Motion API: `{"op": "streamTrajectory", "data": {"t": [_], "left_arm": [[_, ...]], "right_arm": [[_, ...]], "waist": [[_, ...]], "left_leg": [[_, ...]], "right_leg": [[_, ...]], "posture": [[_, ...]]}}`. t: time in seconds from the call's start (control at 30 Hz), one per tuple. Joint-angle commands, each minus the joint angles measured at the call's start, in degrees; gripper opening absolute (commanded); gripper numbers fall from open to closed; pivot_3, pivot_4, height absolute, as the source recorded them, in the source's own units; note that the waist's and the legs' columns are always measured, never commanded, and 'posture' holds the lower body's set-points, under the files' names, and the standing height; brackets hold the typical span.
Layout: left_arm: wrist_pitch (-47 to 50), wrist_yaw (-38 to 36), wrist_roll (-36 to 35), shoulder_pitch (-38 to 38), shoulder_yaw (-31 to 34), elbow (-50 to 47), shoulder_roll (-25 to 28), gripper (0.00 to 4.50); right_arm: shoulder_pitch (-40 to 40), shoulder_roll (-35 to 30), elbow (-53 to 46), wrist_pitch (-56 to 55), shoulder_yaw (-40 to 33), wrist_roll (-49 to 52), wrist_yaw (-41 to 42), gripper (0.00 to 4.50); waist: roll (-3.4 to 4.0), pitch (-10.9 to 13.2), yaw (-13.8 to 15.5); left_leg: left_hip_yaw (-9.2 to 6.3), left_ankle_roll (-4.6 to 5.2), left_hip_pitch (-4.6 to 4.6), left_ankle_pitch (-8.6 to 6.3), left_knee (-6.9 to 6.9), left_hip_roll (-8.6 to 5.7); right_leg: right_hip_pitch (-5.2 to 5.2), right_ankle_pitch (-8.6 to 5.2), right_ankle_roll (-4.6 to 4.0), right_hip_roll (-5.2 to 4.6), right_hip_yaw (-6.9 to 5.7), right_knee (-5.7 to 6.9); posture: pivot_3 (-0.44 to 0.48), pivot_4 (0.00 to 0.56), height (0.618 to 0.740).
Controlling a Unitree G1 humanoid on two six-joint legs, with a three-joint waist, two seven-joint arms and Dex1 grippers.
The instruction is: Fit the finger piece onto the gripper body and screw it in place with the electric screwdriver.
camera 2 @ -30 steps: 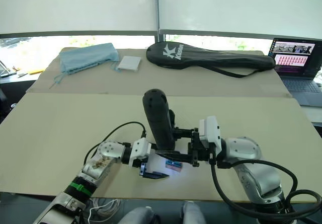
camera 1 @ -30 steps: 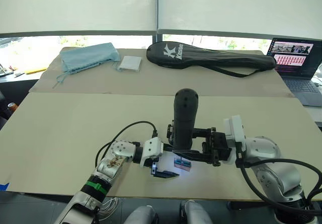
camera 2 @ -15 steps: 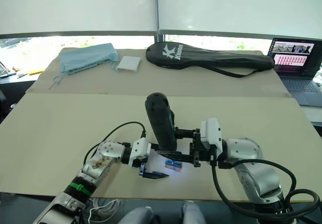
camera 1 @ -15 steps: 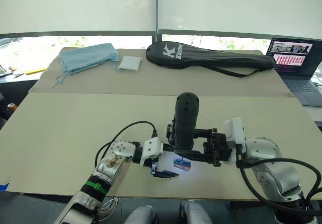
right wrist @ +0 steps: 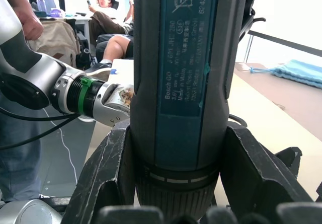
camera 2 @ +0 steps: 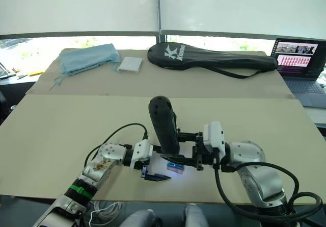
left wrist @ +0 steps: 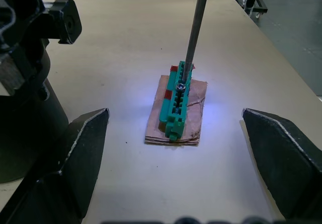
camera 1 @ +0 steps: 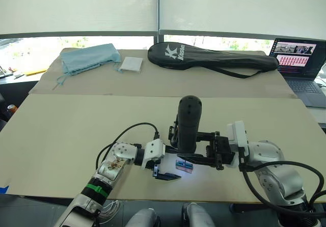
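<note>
- Step in hand, as I read it: picking a screw up on the bit. The right gripper [camera 1: 201, 146] has its fingers pinched around the electric screwdriver [camera 1: 187, 123], which is held near upright above the table [camera 1: 61, 130] with the bit pointing down.
- Left wrist view shows the bit [left wrist: 193, 30] tip just behind a screw head at the far end of a green screw holder [left wrist: 176, 103], which rests on a brown paper scrap [left wrist: 176, 114].
- To do it well: keep the driver axis straight over the screw, press lightly, don't tilt; the holder looks light and loose, so side load could slide it.
- Left gripper [left wrist: 176, 148]: fingers spread wide either side of the holder, touching nothing. Could steady the holder if it shifts.
- View differences: left wrist view gives bit-to-screw position; head views show the holder just as a small block [camera 1: 184, 166] under the driver. Right wrist view shows the grip on the driver barrel [right wrist: 183, 83] and people seated in the background.
- Can't make out the finger piece or gripper body for certain.
</note>
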Motion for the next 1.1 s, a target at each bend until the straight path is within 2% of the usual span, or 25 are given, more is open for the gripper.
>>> {"op": "streamTrajectory", "data": {"t": [0.03,1.1], "left_arm": [[0.00,-0.08,0.49,0.58,-1.13,1.27,-0.16,4.46],[-0.83,0.64,0.74,0.85,-0.99,2.73,-0.83,4.46]], "right_arm": [[-0.84,0.34,-1.42,-2.63,-0.69,0.67,0.06,1.92],[-2.43,0.33,-0.94,-1.17,-0.20,1.34,-0.03,1.92]], "waist": [[0.00,0.00,0.00],[0.01,0.00,0.08]], "left_leg": [[0.00,0.00,0.00,0.00,0.00,0.00],[0.00,0.00,0.03,0.00,0.04,0.00]], "right_leg": [[0.00,0.00,0.00,0.00,0.00,0.00],[0.04,0.00,0.00,-0.01,0.01,0.02]], "posture": [[0.000,0.150,0.740],[0.000,0.150,0.740]]}}
